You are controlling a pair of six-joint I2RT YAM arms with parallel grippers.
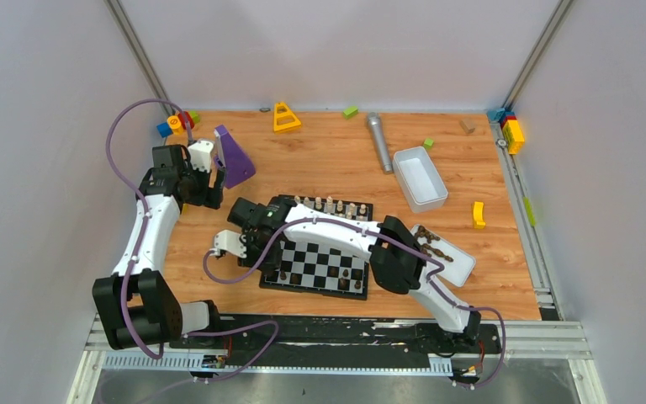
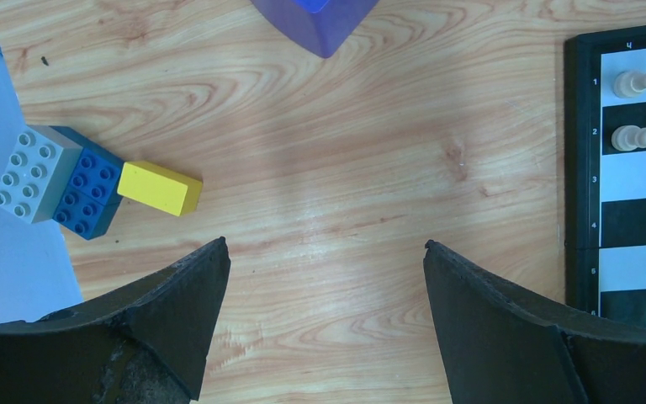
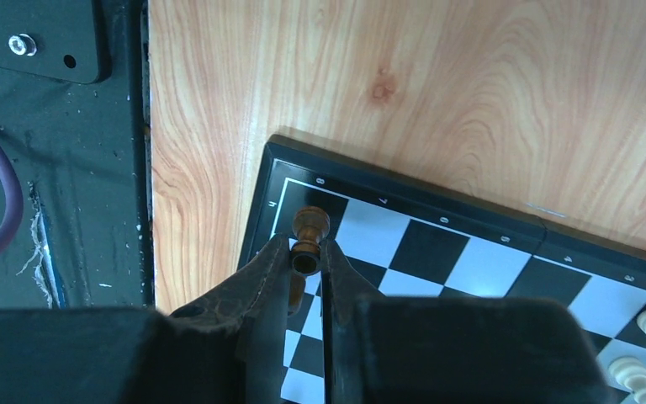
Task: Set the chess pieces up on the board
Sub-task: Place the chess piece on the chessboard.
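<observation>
The checkered board (image 1: 324, 268) lies in the middle of the table. Cream pieces (image 1: 330, 204) stand in a row along its far edge, and a few dark pieces (image 1: 346, 276) stand near its front edge. My right gripper (image 1: 276, 263) hangs over the board's near-left corner. In the right wrist view it (image 3: 307, 257) is shut on a dark brown piece (image 3: 309, 227), held above the corner squares of the board (image 3: 471, 252). My left gripper (image 1: 210, 187) is open and empty (image 2: 326, 248) over bare wood left of the board (image 2: 631, 185). More dark pieces (image 1: 431, 244) lie in a white tray (image 1: 463, 268).
A purple block (image 1: 234, 157) stands by the left gripper, with toy blocks (image 2: 59, 181) and a yellow brick (image 2: 160, 188) beyond. An empty white tray (image 1: 420, 177), a grey cylinder (image 1: 378, 141), a yellow triangle (image 1: 285, 118) and a yellow block (image 1: 478, 215) lie further back and right.
</observation>
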